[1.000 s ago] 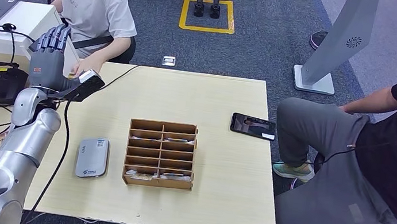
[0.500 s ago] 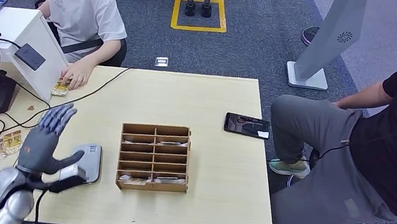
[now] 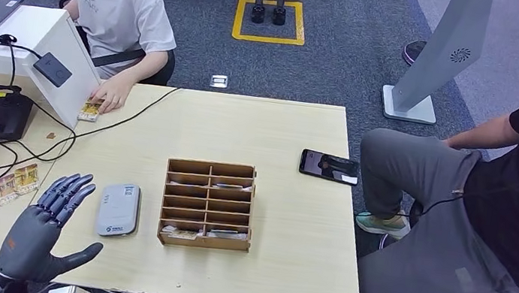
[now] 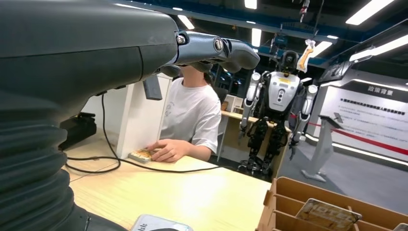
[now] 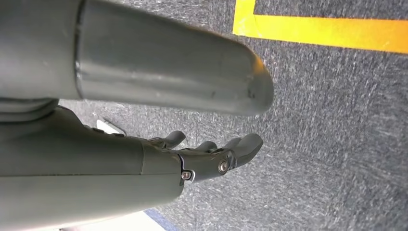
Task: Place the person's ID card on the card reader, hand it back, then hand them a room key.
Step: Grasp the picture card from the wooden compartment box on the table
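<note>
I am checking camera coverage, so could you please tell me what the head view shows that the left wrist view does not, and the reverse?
Only the head view shows the black phone on the pale wooden table and the seated person in grey trousers. Only the left wrist view shows the silver upper body of a humanoid robot standing behind. Both show the open grey left hand, the brown wooden slotted card rack and the person in the white T-shirt.

left hand: dark grey | fingers: bluish | cover: ribbed
</note>
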